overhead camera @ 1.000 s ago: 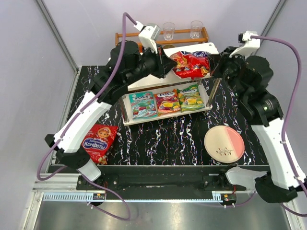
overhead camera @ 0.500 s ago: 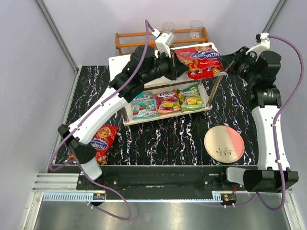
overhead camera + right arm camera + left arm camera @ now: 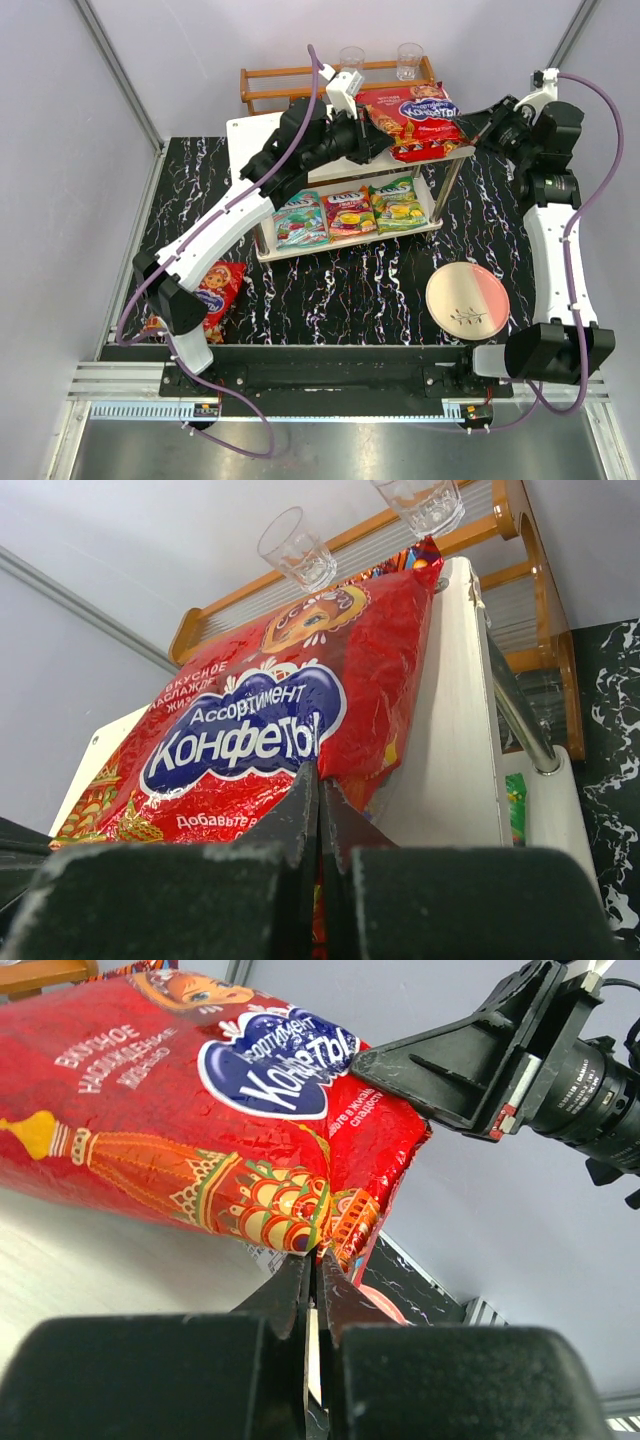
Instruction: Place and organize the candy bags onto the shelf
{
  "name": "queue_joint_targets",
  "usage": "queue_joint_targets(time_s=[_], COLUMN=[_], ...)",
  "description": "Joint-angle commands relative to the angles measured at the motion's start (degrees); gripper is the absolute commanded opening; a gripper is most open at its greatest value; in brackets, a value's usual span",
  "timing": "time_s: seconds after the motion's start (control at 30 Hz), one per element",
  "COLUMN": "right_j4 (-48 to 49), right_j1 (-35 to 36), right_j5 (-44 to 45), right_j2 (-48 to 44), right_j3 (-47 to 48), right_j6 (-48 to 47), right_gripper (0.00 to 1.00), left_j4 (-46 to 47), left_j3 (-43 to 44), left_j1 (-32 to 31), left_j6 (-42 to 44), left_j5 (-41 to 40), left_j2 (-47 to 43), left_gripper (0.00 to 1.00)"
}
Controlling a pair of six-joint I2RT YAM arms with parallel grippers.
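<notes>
- The large red candy bag (image 3: 415, 118) lies over the right end of the shelf (image 3: 247, 138) top tier, long axis left-right.
- The left gripper (image 3: 362, 130) and right gripper (image 3: 470, 135) each pinch 1 opposite end.

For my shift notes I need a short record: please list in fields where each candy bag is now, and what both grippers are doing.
Held bag: large glossy red plastic candy bag, lying on the top tier of the white two-tier shelf
Left gripper: shut on one end of that bag
Right gripper: shut on the opposite end
Lower tier: small teal bag, small red-orange bag, small green-yellow bag, side by side
Off the shelf: second large red bag, on the black marbled table, near-left corner
Also on table: round pink-and-cream plate
</notes>
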Motion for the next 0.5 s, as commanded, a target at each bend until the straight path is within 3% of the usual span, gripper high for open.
queue_joint_targets(time_s=[0.0,0.37,0.47], right_j4=[3.35,3.79,3.88], right_j1=[-1.96,-2.05,-2.05], right_j5=[3.51,3.59,3.07], right_j2=[2.19,0.26,0.79], right_j3=[1.65,-2.66,-3.01], right_j6=[-0.36,-0.8,-0.62], right_gripper=[0.0,0.0,0.14], left_j4=[0.9,4.68,5.74], left_j3=[-2.14,-11.37,-14.71], left_j1=[2.66,4.6,4.86], left_j6=[-0.85,-1.91,-1.82], left_j5=[1.78,2.57,2.04], left_j2=[-1.67,-5.72,-7.82], left_gripper=[0.0,0.0,0.0])
